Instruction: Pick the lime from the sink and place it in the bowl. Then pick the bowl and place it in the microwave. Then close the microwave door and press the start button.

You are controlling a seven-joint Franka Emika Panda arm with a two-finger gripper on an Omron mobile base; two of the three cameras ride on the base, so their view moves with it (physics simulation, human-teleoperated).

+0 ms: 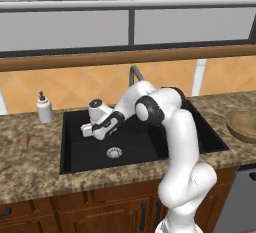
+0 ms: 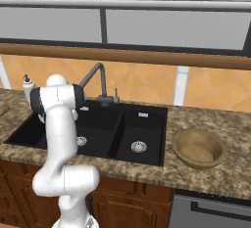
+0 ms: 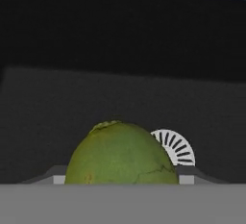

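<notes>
We are reaching into the left basin of the sink; our gripper is hanging above the drain. Up close, the lime is sitting between our fingers, apparently pinched, though we cannot tell for sure. The bowl is resting on the counter, right of the sink.

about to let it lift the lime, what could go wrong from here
The lime sits low between the fingers, whose tips are hidden, so the hold cannot be confirmed; being round, it might slip and roll across the sink toward the drain. The bowl stands on the counter right of the sink, a long carry past the faucet, which the arm could clip.
</notes>
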